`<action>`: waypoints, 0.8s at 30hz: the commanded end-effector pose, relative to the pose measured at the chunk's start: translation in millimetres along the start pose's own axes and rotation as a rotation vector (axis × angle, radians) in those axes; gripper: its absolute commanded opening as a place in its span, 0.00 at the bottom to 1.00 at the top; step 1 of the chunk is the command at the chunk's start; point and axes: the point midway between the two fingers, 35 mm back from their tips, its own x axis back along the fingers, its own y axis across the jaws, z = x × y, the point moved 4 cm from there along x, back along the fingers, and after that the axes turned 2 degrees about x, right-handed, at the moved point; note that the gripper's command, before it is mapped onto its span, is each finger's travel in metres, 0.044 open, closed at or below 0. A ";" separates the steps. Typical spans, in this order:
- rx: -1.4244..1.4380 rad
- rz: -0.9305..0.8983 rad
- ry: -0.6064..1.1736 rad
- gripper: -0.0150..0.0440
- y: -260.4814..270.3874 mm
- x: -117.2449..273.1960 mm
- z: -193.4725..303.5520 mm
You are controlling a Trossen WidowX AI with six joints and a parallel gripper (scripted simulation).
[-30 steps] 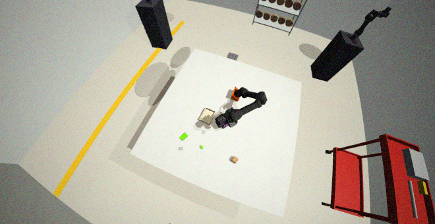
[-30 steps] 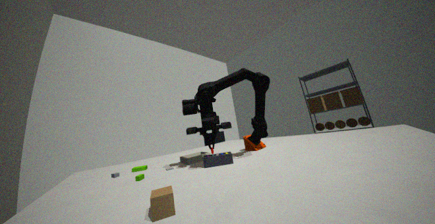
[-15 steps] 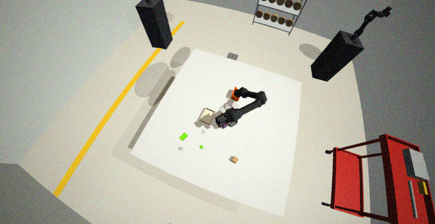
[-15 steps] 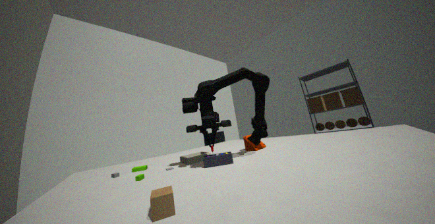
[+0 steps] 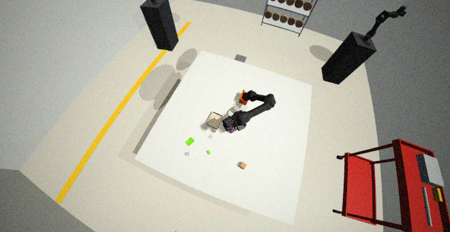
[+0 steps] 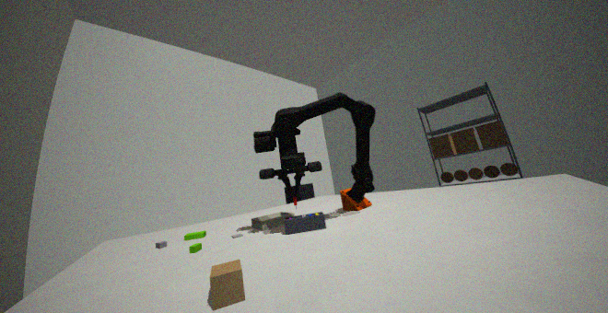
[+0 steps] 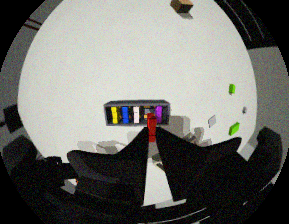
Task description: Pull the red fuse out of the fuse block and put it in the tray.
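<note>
My gripper [image 6: 295, 196] [image 7: 151, 130] is shut on the red fuse [image 6: 295, 202] [image 7: 152, 129]. The fuse hangs upright from the fingertips, in the air above the fuse block [image 6: 305, 225] [image 7: 137, 103], with a gap below it in the exterior view. In the block stand a yellow fuse [image 7: 114, 115], a blue fuse [image 7: 125, 115], a white fuse [image 7: 136, 114] and a purple fuse [image 7: 159, 114]. An empty-looking slot shows between white and purple. The tray [image 5: 219, 126] [image 6: 267, 222] lies beside the block. In the top view the arm hides the block and the red fuse.
A larger green block [image 5: 189, 141] [image 6: 195, 236] [image 7: 234, 129], a smaller green block [image 5: 208, 152] [image 6: 195, 248] [image 7: 232, 89], a grey piece [image 5: 187, 153] [image 6: 161, 245] and a light flat piece [image 5: 210, 136] [image 7: 212, 121] lie beyond the tray. A tan block [image 5: 242, 165] [image 6: 227, 285] [image 7: 182, 6] stands farther off.
</note>
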 end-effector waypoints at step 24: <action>0.004 0.013 0.013 0.25 -85.6 7.2 127.8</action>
